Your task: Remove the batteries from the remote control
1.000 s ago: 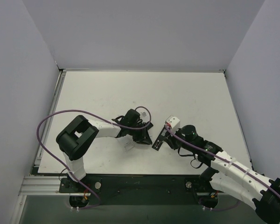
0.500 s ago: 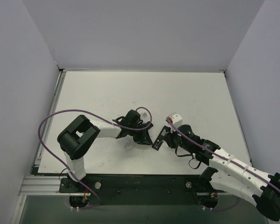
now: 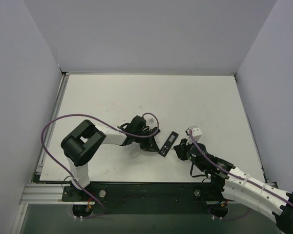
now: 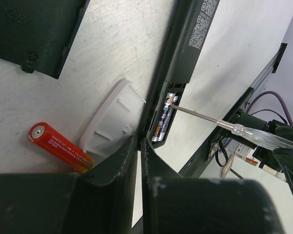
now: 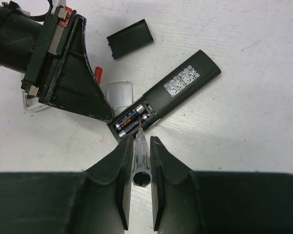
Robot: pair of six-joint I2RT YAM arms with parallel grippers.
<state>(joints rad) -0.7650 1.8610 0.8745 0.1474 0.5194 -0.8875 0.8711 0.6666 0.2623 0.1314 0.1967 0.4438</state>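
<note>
The remote control (image 5: 185, 83) lies face down on the table with its battery bay open. Two dark batteries (image 5: 129, 122) sit side by side in the bay. My right gripper (image 5: 140, 144) is shut on a clear-handled screwdriver (image 5: 139, 161), whose thin tip rests between the batteries. My left gripper (image 4: 139, 142) has its fingers drawn to a thin slit, and the tips press against the corner of the remote control's (image 4: 185, 48) open end. A loose reddish-orange battery (image 4: 58, 146) lies on the table left of those fingers. From above, the remote control (image 3: 169, 142) lies between the left gripper (image 3: 153, 144) and the right gripper (image 3: 179, 148).
The small black cover piece (image 5: 131, 38) lies apart, beyond the remote. A whitish flat plastic strip (image 4: 110, 122) lies against the remote's side by the left fingertips. The two arms nearly touch at the table's near middle. Grey walls stand on three sides.
My right wrist has pulled back to the right and toward the near edge, so the remote now shows uncovered from above. The left arm has hardly moved.
</note>
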